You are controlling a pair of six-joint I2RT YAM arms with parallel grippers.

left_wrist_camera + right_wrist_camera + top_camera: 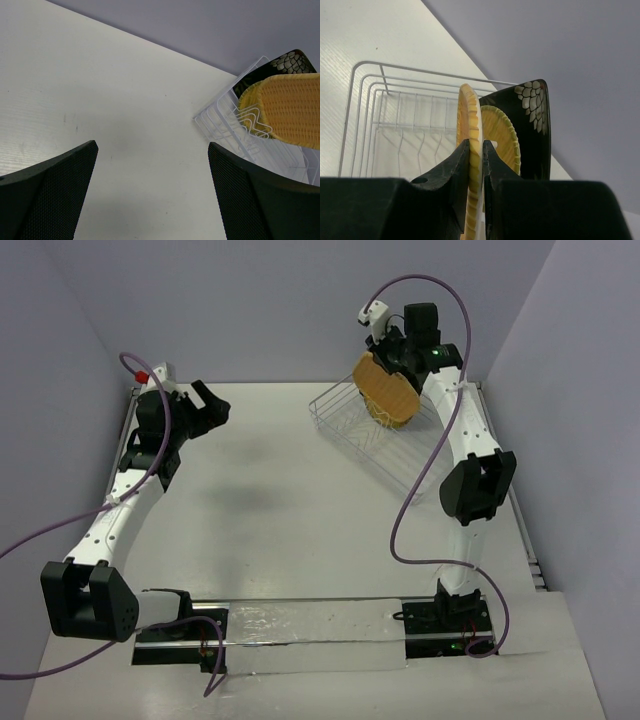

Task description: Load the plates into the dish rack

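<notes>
Yellow woven plate (470,130): we see it upright and edge-on, pinched by its rim, at the far end of the dish rack (345,425).
Right pincer (476,145): its two black fingers are pressed onto the plate's rim from either side, with only the plate's thickness between them.
Plate against rack: in the left wrist view the plate's lower edge sits down among the upright prongs; we cannot tell whether it touches the wire.
Second ribbed yellow edge (501,137): it shows just behind the held plate, and we cannot tell whether it belongs to a separate plate.
Black plate (532,130): it is square with white petal markings and stands upright behind the yellow edges, on the far side of the rack.
Left pincer (152,146): it is spread wide with nothing between its fingers, above bare surface (280,510) and well apart from the rack.
Rack position: it is a white wire rack lying at an angle on the far right part of the surface.
</notes>
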